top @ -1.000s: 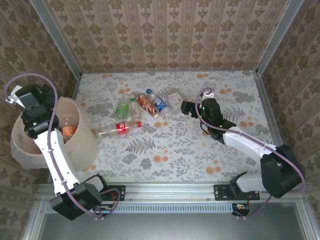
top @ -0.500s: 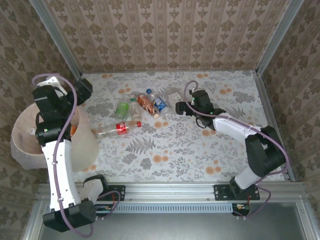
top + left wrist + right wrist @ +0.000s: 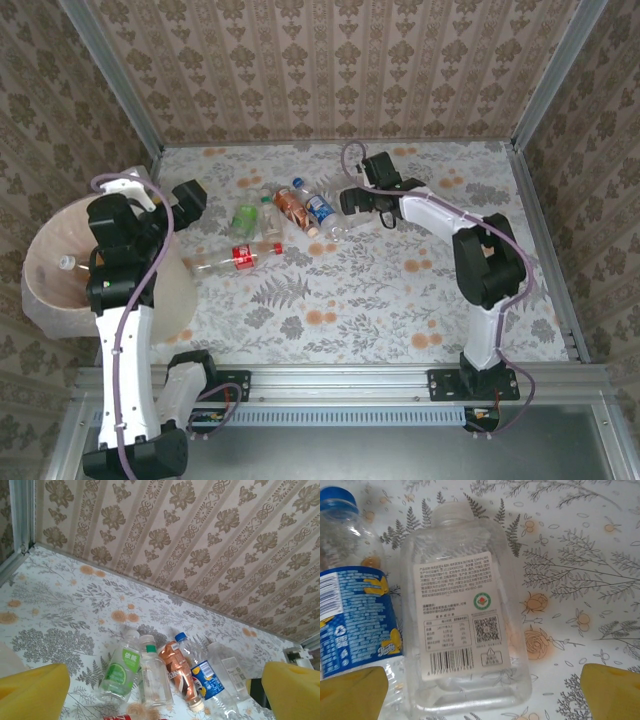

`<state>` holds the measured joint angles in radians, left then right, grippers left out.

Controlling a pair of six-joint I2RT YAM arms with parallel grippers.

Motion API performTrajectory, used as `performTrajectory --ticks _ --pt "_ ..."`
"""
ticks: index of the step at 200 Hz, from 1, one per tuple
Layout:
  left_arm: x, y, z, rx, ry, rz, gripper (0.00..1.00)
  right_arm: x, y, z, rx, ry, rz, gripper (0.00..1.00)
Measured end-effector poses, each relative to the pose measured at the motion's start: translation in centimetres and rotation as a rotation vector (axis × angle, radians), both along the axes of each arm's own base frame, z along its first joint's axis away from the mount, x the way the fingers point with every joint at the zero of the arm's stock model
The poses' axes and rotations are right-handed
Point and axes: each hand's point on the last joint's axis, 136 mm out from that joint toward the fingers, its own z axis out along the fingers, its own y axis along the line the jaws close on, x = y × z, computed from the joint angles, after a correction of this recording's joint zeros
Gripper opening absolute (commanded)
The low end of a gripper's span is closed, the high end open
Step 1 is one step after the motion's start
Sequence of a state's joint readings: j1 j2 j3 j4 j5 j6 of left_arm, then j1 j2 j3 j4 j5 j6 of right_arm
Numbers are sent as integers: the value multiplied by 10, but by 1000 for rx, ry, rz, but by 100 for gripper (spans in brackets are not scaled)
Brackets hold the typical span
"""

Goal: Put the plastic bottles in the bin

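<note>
When I look down from the top camera, my left claw (image 3: 186, 196) hangs wide open just beyond the bin (image 3: 172, 290) at the left edge of the counter (image 3: 400, 300), one bottle (image 3: 64, 263) lying inside it, while my right claw (image 3: 348, 200), equally wide and empty, sits at the right end of the plastic bottles (image 3: 285, 212) clustered mid-counter. Through my left wrist, yellow pads (image 3: 32, 692) frame those bottles lying side by side. Through my right wrist, a square clear bottle (image 3: 465, 630) lies between my pads, just beside a blue-labelled one (image 3: 355, 615).
</note>
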<state>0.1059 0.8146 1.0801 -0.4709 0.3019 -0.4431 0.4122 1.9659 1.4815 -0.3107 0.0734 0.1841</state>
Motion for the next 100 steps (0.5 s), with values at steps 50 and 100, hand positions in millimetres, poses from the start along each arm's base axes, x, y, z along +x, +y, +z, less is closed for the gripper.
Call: performTrajectory --ticks 50,100 --pt "-4 6 -1 40 -3 31 100 13 15 -31 -4 96 39 100" --pt "-5 11 -3 62 -1 52 100 10 13 -54 -41 155 44 99"
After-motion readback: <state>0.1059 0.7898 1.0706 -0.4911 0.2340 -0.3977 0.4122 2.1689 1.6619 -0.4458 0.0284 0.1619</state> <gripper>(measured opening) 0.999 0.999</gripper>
